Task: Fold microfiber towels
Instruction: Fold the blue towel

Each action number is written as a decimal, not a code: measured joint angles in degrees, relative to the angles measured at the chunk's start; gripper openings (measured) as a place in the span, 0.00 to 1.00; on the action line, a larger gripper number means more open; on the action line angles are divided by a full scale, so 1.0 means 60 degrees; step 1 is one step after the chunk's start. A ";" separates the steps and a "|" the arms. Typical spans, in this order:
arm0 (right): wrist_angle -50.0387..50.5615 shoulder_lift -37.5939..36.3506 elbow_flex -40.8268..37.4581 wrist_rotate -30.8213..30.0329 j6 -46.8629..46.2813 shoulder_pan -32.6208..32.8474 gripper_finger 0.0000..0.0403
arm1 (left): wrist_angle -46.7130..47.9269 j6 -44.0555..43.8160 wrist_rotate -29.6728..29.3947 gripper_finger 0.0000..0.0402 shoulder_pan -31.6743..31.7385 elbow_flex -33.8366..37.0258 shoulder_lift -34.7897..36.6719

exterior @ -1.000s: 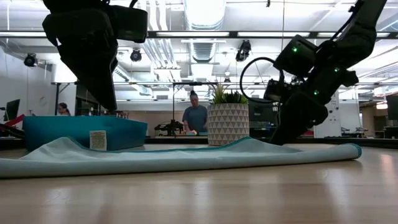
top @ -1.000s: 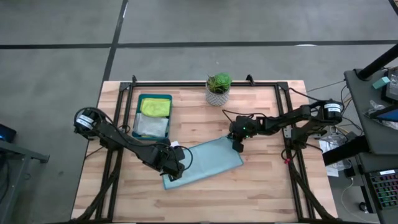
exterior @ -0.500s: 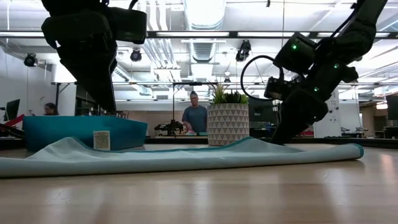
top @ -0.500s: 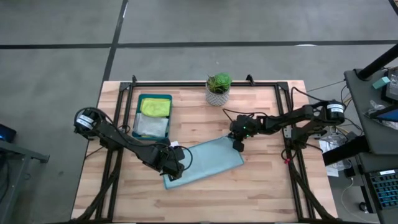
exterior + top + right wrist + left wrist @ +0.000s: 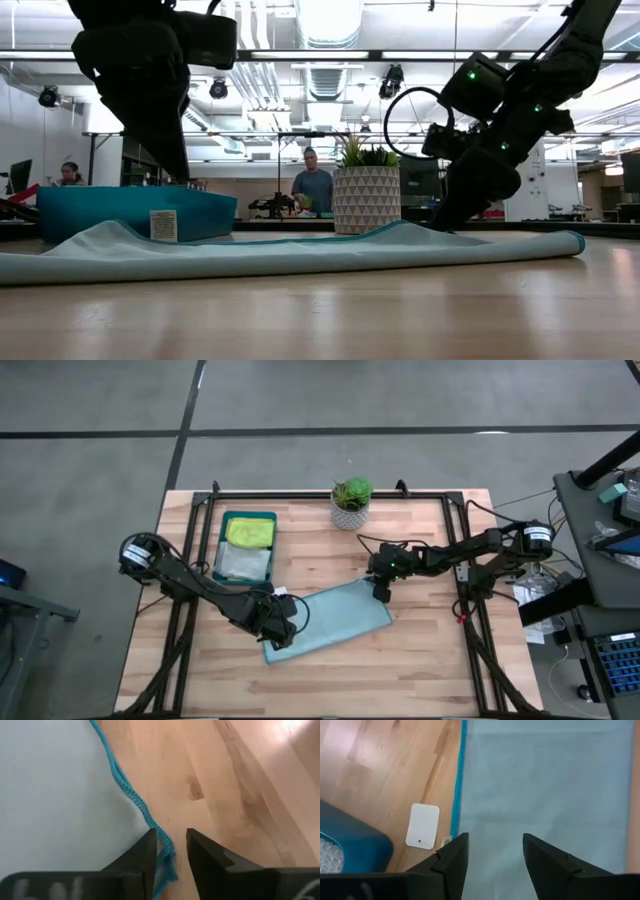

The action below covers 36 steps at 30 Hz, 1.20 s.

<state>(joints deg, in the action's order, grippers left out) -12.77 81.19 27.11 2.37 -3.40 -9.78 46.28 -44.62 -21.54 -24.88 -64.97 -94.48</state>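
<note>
Flat on the pale wood-plank table [image 5: 430, 650] lies the teal towel [image 5: 335, 618], a soft, matte cloth already doubled into a long slanted rectangle, its edges bound in brighter teal stitching that runs wavy along one side. In the low view it shows as a thin, gently humped layer with a rolled fold at its right end. A small white rectangular tag [image 5: 422, 826] with rounded corners sticks out from the hem and lies on the wood just beside it.

The left gripper [image 5: 281, 630] sits over the towel's near left end; its two dark wedge-shaped fingers [image 5: 451, 857] stand apart above the cloth, clamping nothing. The right gripper [image 5: 381, 592] is at the towel's far right corner, its fingers [image 5: 142, 855] only narrowly parted, with the stitched corner edge lying between them; whether they pinch it I cannot tell.

At the table's far left is a rigid dark teal tray [image 5: 272, 518], rectangular with rounded corners, holding a crumpled lime-green towel [image 5: 250, 532] and a paler grey towel [image 5: 243, 563]. A small leafy plant [image 5: 351, 491] in a white diamond-patterned pot [image 5: 366, 200] stands at the far edge, well apart from the teal towel. Beyond the table a person [image 5: 314, 186] stands in the room.
</note>
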 joint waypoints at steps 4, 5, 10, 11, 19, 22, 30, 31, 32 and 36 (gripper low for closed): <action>0.0063 0.0000 0.0000 0.0094 0.0041 0.0000 0.14 | -0.0013 -0.0003 -0.0004 0.43 0.0000 0.0000 0.0000; 0.0091 0.0000 0.0000 0.0133 0.0054 0.0000 0.11 | -0.0036 -0.0002 -0.0004 0.43 0.0000 0.0000 0.0000; 0.0087 0.0000 0.0000 0.0175 0.0175 0.0000 0.03 | -0.0058 -0.0003 -0.0004 0.43 0.0003 0.0000 0.0000; 0.0087 -0.0003 0.0000 0.0175 0.0185 0.0000 0.02 | -0.0058 -0.0002 -0.0004 0.43 0.0004 0.0000 0.0000; 0.0610 -0.0586 0.0000 0.0098 0.0164 0.0000 0.02 | -0.0062 -0.0003 -0.0004 0.43 0.0002 0.0000 0.0000; 0.1018 -0.1005 0.0000 0.0091 0.0084 0.0007 0.02 | -0.0062 -0.0003 -0.0004 0.43 0.0000 0.0004 0.0000; 0.1979 -0.1783 0.0000 -0.0388 0.0068 0.0026 0.02 | -0.0060 -0.0003 -0.0004 0.43 0.0000 0.0087 0.0000; 0.1982 -0.1756 0.0000 -0.0405 0.0066 0.0026 0.02 | -0.0073 -0.0003 -0.0004 0.43 0.0003 0.0101 0.0000; 0.1977 -0.1698 0.0000 -0.0420 0.0066 0.0026 0.02 | -0.0073 -0.0003 -0.0006 0.43 0.0002 0.0108 0.0000; 0.1876 -0.1287 0.0000 -0.0653 -0.0104 0.0024 0.02 | -0.0130 -0.0011 -0.0213 0.43 0.0001 0.0117 0.0000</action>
<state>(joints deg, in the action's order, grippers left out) -1.52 73.47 27.11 -1.55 -4.02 -9.63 45.50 -44.69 -22.82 -24.88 -64.27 -94.48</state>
